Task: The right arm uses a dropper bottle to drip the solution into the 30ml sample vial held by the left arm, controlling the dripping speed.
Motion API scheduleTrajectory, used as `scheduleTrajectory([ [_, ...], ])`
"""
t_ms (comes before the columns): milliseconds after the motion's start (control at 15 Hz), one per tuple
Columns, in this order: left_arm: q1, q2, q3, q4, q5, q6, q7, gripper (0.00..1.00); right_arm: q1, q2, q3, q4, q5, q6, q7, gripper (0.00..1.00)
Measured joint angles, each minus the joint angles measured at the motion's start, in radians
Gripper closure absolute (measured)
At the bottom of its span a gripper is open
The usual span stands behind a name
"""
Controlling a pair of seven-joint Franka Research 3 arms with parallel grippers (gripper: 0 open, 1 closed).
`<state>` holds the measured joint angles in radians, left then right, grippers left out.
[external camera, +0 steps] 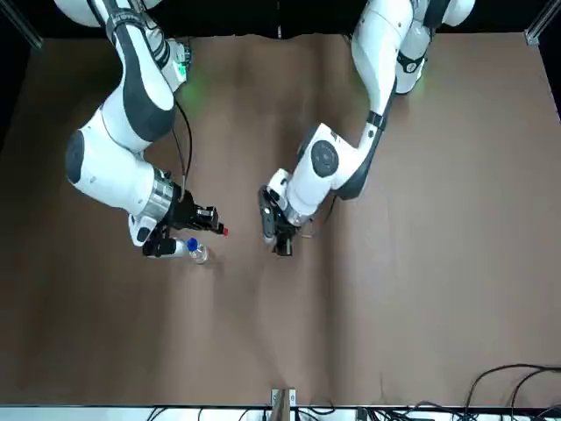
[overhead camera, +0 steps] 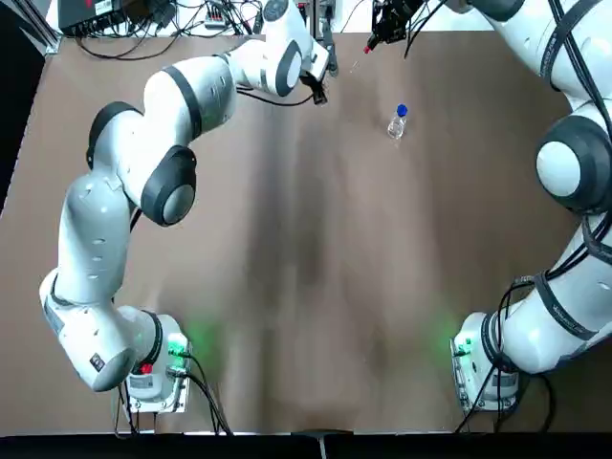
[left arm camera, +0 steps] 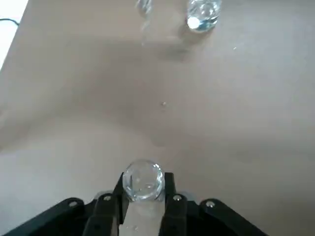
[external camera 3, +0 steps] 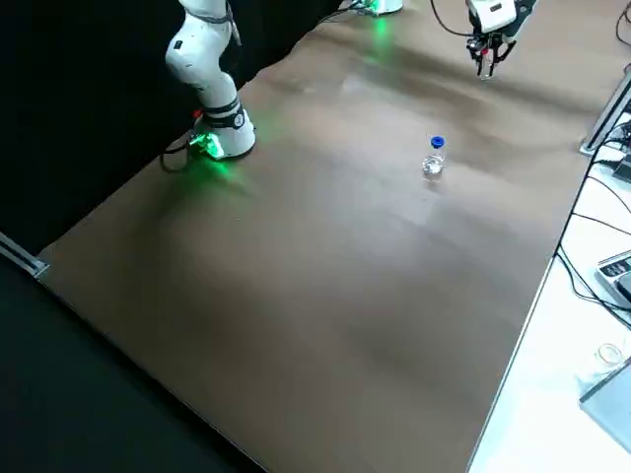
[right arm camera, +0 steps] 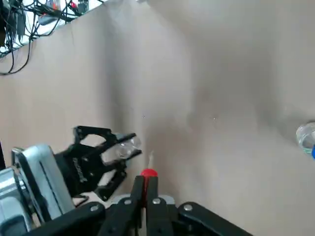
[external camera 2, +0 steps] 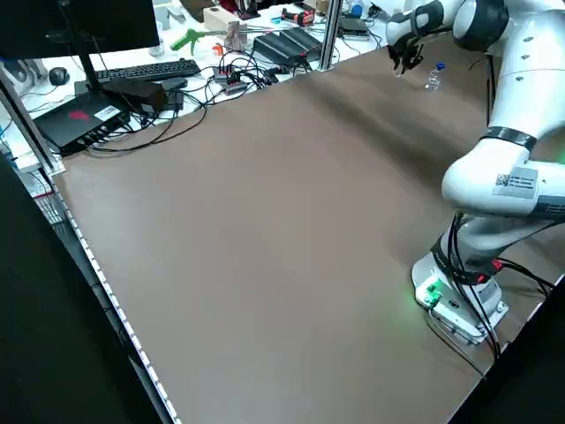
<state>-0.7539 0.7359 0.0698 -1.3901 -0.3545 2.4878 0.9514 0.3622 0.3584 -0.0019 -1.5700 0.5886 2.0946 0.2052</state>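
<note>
1. Where my overhead camera looks down, the left gripper [overhead camera: 320,81] and right gripper [overhead camera: 382,33] sit near the tabletop's far edge, with a blue-capped bottle [overhead camera: 398,122] standing upright on the tabletop [overhead camera: 316,287] beside them. Cables [overhead camera: 172,24] crowd the bench beyond.
2. From the front, the right gripper is pinched on the red-tipped dropper [external camera: 221,231], pointing steeply down, tip toward the left gripper, apart from it.
3. My left side view shows a keyboard [external camera 2: 146,71] and more cables off the tabletop.
4. On the left wrist camera, the fingers [left arm camera: 110,214] clamp the 30ml sample vial [left arm camera: 142,180], mouth up.
5. On the right wrist camera, the dropper's red bulb sits between nearly closed fingers [right arm camera: 135,194]; nothing blocks the vial.
</note>
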Motion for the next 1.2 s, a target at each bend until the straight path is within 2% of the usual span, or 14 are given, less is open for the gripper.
scheduleTrajectory([
  [200,0.061,0.0,-0.028,0.0,0.0,0.0,0.045,0.68,-0.021,0.0,-0.003,0.0,-0.019,-0.016,0.0,0.95],
  [267,0.137,0.0,-0.096,-0.002,0.0,0.0,0.087,0.68,-0.032,0.0,-0.004,0.0,-0.088,-0.035,0.0,0.95],
  [400,0.227,0.002,-0.169,-0.009,0.0,-0.001,0.155,0.68,-0.039,0.0,-0.005,-0.001,-0.163,-0.045,0.0,0.95],
  [733,0.4,0.022,-0.279,-0.024,0.0,-0.009,0.305,0.68,-0.045,0.0,-0.005,-0.001,-0.389,-0.094,0.03,0.96],
  [1200,0.567,0.069,-0.372,-0.028,-0.011,-0.025,0.455,0.68,-0.063,0.0,-0.017,-0.009,-0.436,-0.126,0.033,0.96],
])
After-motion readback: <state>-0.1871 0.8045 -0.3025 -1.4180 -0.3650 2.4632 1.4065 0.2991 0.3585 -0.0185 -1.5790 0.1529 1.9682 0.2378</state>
